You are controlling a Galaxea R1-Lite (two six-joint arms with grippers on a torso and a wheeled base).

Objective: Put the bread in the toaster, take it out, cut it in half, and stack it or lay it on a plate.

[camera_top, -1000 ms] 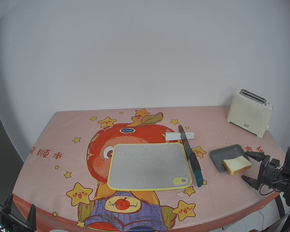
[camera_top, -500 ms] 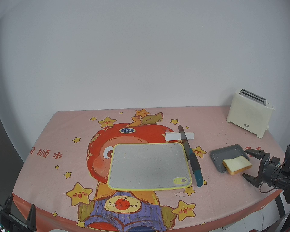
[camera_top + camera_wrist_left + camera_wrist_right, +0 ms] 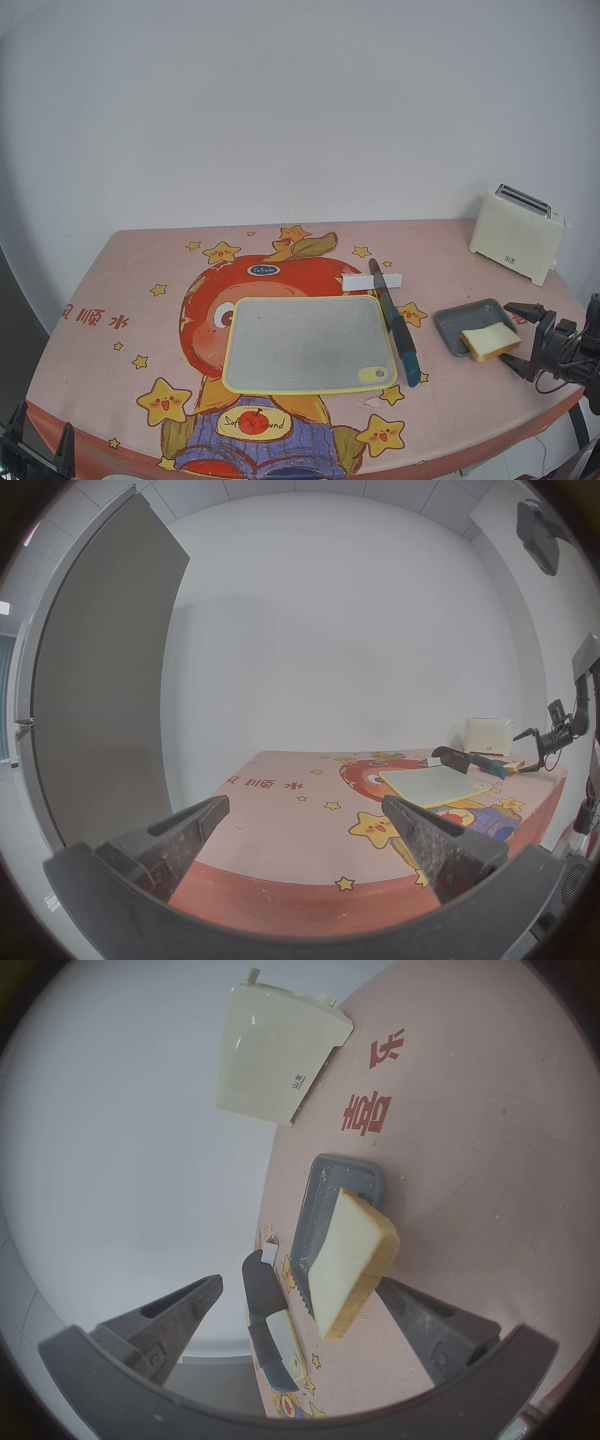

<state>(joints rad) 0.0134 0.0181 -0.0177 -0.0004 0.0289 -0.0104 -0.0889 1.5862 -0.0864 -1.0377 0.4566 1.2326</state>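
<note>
A slice of bread (image 3: pixel 491 340) (image 3: pixel 350 1260) leans on the near rim of a small grey plate (image 3: pixel 469 314) (image 3: pixel 325 1200) at the table's right. My right gripper (image 3: pixel 514 333) (image 3: pixel 300 1297) is open just right of the slice, one finger on each side of its end, not touching it. The cream toaster (image 3: pixel 516 232) (image 3: pixel 278 1054) stands at the far right corner, slots up. My left gripper (image 3: pixel 306 814) hangs open and empty off the table's near left corner. A knife (image 3: pixel 395 324) with a teal handle lies beside the cutting board (image 3: pixel 309 343).
A small white block (image 3: pixel 371 282) props the knife's blade behind the board. The table edge runs close under my right gripper. A dark panel (image 3: pixel 94 686) stands by the table's left side.
My right gripper has risen and edged toward the bread, its fingers now level with the slice's right end. The bread and the left arm have not moved.
</note>
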